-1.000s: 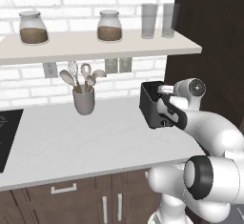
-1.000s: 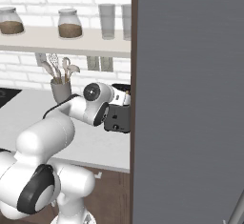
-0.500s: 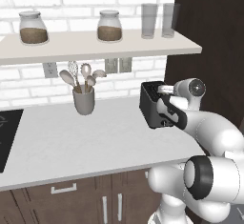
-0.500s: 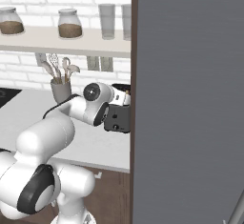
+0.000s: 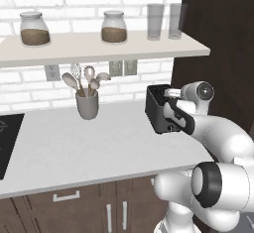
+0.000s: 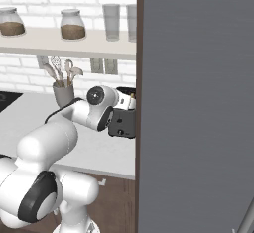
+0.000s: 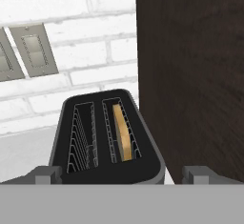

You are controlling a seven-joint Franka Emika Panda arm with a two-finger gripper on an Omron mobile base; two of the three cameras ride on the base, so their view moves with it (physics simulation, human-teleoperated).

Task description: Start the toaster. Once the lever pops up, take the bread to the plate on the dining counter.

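Fingers (image 7: 46,174) stand fully apart at the bottom of the hand view, one tip on each side of the toaster (image 7: 107,139) — nothing held. The gripper (image 7: 121,175) sits just at the toaster's near end. The bread (image 7: 123,131) stands upright in the right-hand slot; the left slot holds nothing. In the left base view the toaster (image 5: 158,109) sits right of centre on the pale worktop (image 5: 74,147) — beside a dark panel (image 5: 218,43). A grey utensil cup (image 5: 87,104) stands well apart, centre-left.
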